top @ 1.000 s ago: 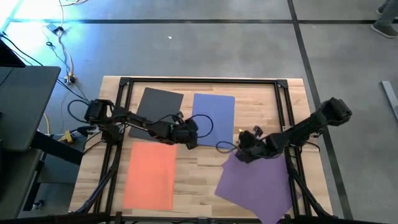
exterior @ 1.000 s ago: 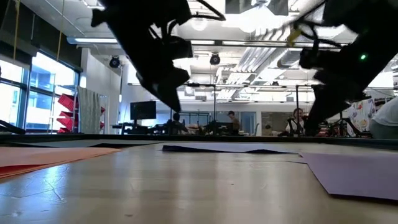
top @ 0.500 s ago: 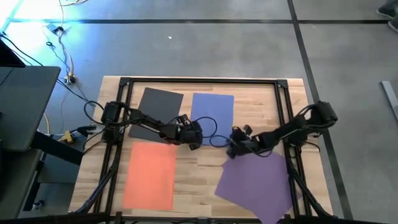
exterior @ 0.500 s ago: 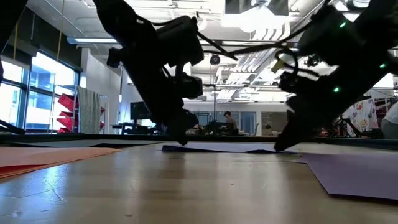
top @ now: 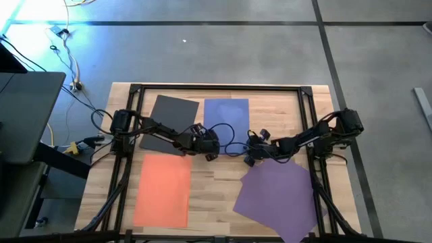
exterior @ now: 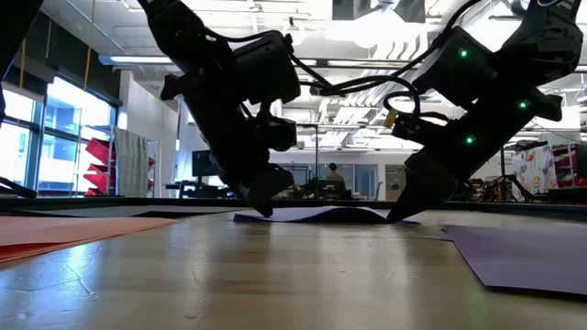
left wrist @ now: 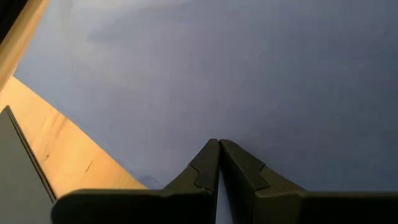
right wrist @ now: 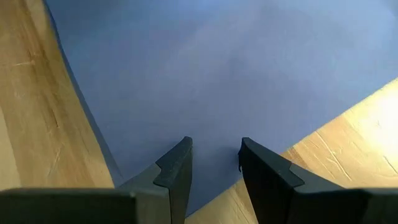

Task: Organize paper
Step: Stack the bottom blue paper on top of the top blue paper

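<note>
Table (top: pixel 223 185): pale wood planks, smooth, faint sheen in low view. Blue sheet (top: pixel 226 116), dark grey sheet (top: pixel 172 115), orange sheet (top: pixel 162 189), purple sheet (top: pixel 277 196): thin matt paper. Gripper fingers (right wrist: pixel 174 168): dark matt plastic.

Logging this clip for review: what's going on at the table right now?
Both arms are working the blue sheet near the table's middle. The left gripper, jaws shut, presses at its near left corner; the right gripper, jaws partly open, sits at its near right corner. The sheet humps slightly between them. Grey, orange and purple sheets lie flat, apart.
</note>
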Controlling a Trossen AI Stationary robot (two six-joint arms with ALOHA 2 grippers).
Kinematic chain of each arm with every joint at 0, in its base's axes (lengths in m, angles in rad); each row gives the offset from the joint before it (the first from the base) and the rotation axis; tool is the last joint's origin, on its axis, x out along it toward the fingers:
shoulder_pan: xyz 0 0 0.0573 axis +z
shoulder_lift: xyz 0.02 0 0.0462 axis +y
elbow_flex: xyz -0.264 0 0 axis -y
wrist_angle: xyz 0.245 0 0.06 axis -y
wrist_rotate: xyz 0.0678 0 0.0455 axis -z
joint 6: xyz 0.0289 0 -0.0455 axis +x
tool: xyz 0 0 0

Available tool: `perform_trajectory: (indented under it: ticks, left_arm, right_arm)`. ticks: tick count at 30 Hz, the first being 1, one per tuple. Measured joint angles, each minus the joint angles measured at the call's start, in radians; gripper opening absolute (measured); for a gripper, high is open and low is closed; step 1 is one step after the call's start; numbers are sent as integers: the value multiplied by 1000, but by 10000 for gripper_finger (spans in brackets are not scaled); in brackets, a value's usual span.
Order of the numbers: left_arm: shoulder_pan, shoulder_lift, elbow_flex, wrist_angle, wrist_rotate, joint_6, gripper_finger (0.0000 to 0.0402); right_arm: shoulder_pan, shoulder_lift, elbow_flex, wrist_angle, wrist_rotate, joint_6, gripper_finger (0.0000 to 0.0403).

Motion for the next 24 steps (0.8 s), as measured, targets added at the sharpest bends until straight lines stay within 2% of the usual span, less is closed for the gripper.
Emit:
perform_trajectory:
  ticks: [8, 16, 19, 24]
  left_arm:
    - [-1, 0, 0, -27, -32, 16, 0]
    - [-9, 2, 9, -89, -107, 23, 0]
    - [-21, 3, 35, -127, -146, 35, 0]
    - [-53, 3, 101, -240, -233, 35, 0]
  right_arm:
    - [17, 1, 0, -2, 30, 1, 122]
    - [30, 2, 33, -46, 53, -6, 122]
    - [31, -1, 69, -113, 52, -9, 122]
    - [60, -63, 138, -349, 57, 11, 122]
